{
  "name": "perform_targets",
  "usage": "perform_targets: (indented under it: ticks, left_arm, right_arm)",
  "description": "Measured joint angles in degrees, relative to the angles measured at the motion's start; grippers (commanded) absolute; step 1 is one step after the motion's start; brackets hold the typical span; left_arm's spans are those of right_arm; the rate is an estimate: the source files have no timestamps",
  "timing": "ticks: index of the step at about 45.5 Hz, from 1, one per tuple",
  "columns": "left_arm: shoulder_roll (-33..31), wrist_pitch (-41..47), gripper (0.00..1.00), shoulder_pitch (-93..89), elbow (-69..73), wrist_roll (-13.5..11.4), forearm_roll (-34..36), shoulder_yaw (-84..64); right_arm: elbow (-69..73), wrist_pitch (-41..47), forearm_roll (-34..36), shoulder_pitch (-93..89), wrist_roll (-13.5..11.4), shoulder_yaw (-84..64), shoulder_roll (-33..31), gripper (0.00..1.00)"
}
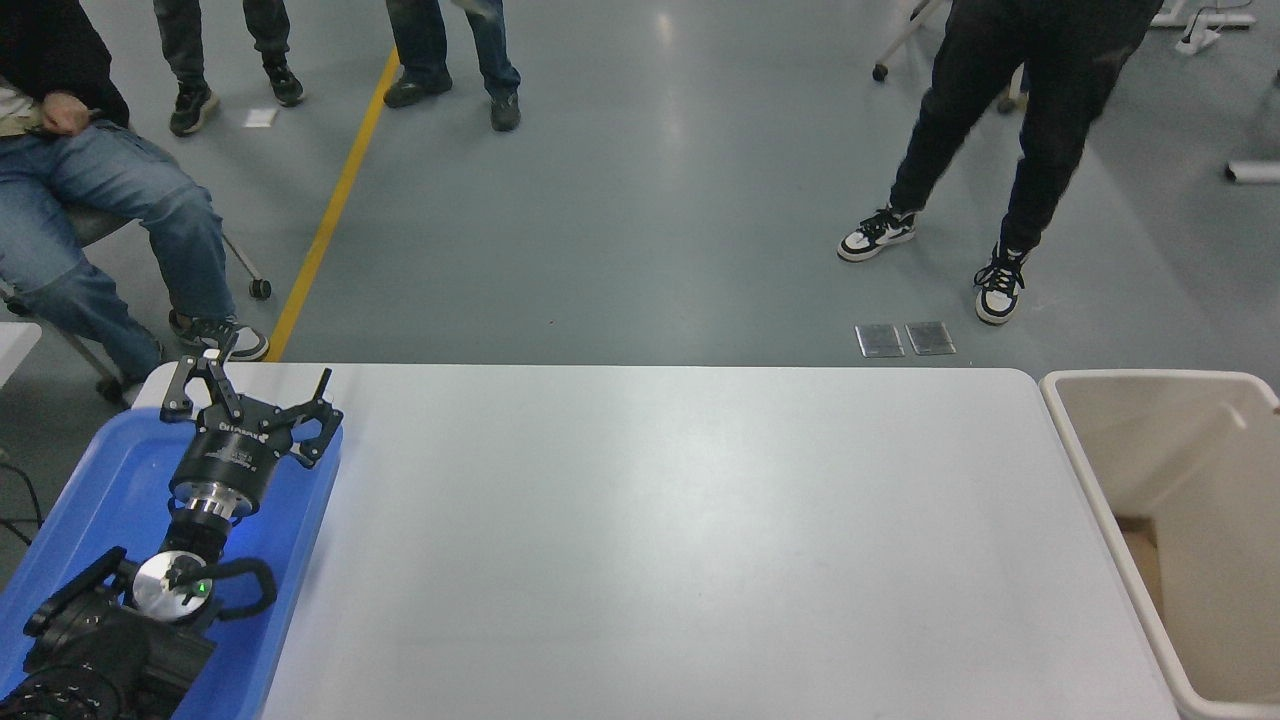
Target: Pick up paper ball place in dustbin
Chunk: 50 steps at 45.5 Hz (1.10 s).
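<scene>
The beige dustbin [1085, 455] stands against the table's right end, its thick rim level with the tabletop. The paper ball is out of view. My right arm and its gripper are out of view too. My left gripper [250, 385] is parked at the lower left over the blue tray, open and empty.
A flat blue tray [100, 490] lies on the table's left end under my left arm. The white table [680, 540] spans the middle. Several people stand or sit on the grey floor beyond the far edge, one [1010, 130] near the bin's side.
</scene>
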Motion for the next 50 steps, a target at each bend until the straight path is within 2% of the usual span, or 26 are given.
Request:
perform_targets:
  ticks: [14, 15, 17, 20, 21, 22, 23, 40, 50]
  left_arm:
    - [-0.01, 0.0, 0.99, -0.05, 0.0, -0.01, 0.0, 0.0]
    - [-0.01, 0.0, 0.99, -0.06, 0.0, -0.02, 0.0, 0.0]
    - [-0.01, 0.0, 0.99, -0.06, 0.0, -0.03, 0.0, 0.0]
    - [-0.04, 0.0, 0.99, -0.06, 0.0, -0.04, -0.02, 0.0]
    - [-0.04, 0.0, 0.99, -0.06, 0.0, -0.04, -0.02, 0.0]
    - [-0.05, 0.0, 0.99, -0.06, 0.0, -0.04, -0.03, 0.0]
    - [-0.05, 0.0, 0.99, -0.06, 0.0, -0.04, -0.04, 0.0]
    - [-0.08, 0.0, 0.99, -0.07, 0.0, -0.06, -0.06, 0.0]
    - [-0.08, 0.0, 0.99, -0.14, 0.0, -0.04, -0.02, 0.06]
  right_arm:
    - [-11.79, -7.04, 0.15, -20.0, -0.08, 15.01, 7.88, 0.0]
    - [-12.31, -7.47, 0.17, -20.94, -0.08, 15.68, 8.33, 0.02]
    - [-12.75, -7.91, 0.21, -22.01, -0.07, 16.41, 8.89, 0.15]
    - [-13.58, -8.78, 0.28, -23.43, -0.09, 17.45, 9.62, 0.42]
    - [-13.77, -9.1, 0.29, -23.87, -0.08, 17.75, 9.86, 0.56]
    - [-13.91, -9.36, 0.31, -24.21, -0.08, 18.0, 10.04, 0.75]
    - [-14.09, -9.69, 0.37, -24.59, -0.08, 18.33, 10.27, 0.98]
    - [-14.61, -11.2, 1.61, -25.64, -0.39, 20.79, 11.86, 1.0]
    - [-12.15, -10.59, 1.39, -21.61, -0.39, 18.57, 9.39, 1.0]
